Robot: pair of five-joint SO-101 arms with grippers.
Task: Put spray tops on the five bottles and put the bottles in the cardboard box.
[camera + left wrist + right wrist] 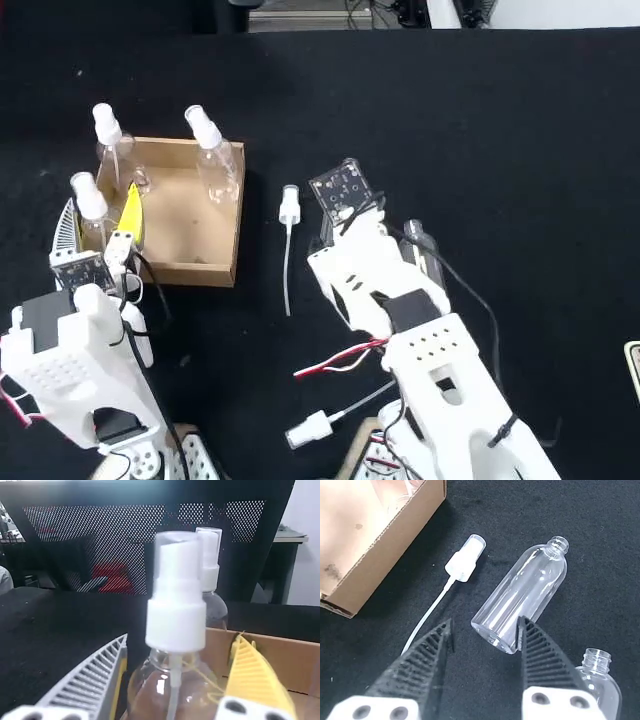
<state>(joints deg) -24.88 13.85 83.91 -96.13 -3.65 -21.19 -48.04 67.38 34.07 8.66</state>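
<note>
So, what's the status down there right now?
Left gripper around a capped bottle at the edge of the cardboard box. Right gripper open over a lying uncapped bottle, loose spray top beside it. Second uncapped bottle close by.

right up close there's a clear plastic bottle (150, 695) with a white spray top (176, 615) already on it. it's got a see-through cap over the nozzle and a thin white dip tube (172, 700) hanging down inside. the left gripper (181, 639) has it clamped, pale ribbed finger (90, 680) against one side and yellow ribbed finger (255, 680) against the other. just behind it stands a second clear bottle (216, 611), upright, also wearing a white sprayer. a brown cardboard box (295, 655) wall runs behind the yellow finger. black table cover (50, 625) off to the side, black mesh chair back (90, 525) further off.
</note>
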